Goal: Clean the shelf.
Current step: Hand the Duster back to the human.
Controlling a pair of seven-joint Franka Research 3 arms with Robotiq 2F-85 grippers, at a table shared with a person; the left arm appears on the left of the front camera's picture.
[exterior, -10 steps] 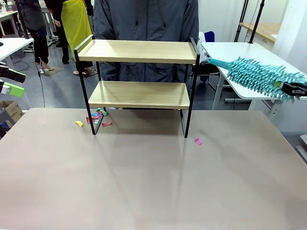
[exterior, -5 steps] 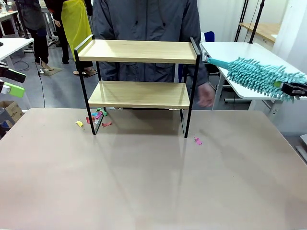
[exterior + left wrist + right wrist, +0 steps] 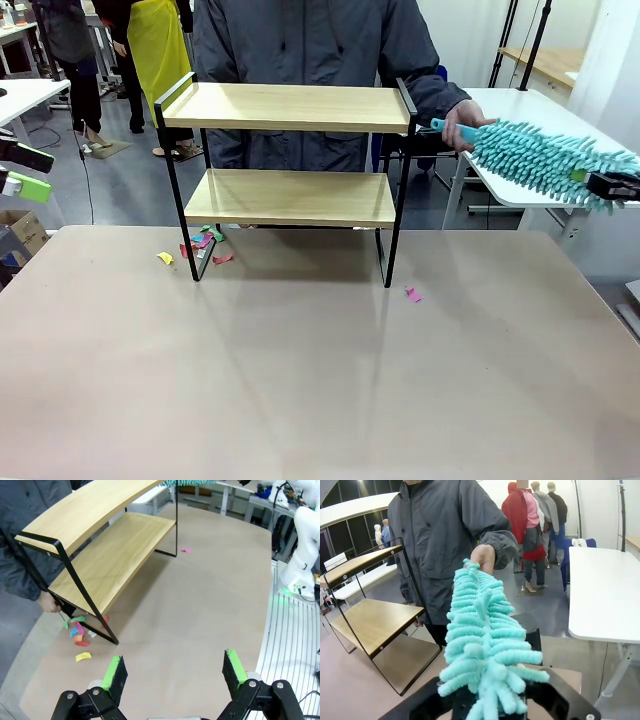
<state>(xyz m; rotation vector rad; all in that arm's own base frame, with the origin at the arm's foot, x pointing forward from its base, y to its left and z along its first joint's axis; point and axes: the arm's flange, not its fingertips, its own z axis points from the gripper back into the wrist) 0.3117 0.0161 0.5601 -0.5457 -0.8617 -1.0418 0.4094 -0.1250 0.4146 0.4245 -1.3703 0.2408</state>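
While the right tool [image 3: 612, 186] is pinching the fluffy end of a teal duster [image 3: 545, 158] at the far right, the person's hand [image 3: 462, 124] is gripping its handle. The left tool [image 3: 174, 674] is hovering spread above the tabletop [image 3: 320, 370], facing the shelf [image 3: 290, 150] standing at the far edge.

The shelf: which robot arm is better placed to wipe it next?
The right. Its pincer is shut on the duster, lower than the top board of the shelf, though a person's hand grips the handle end. The left pincer is open and holds nothing.
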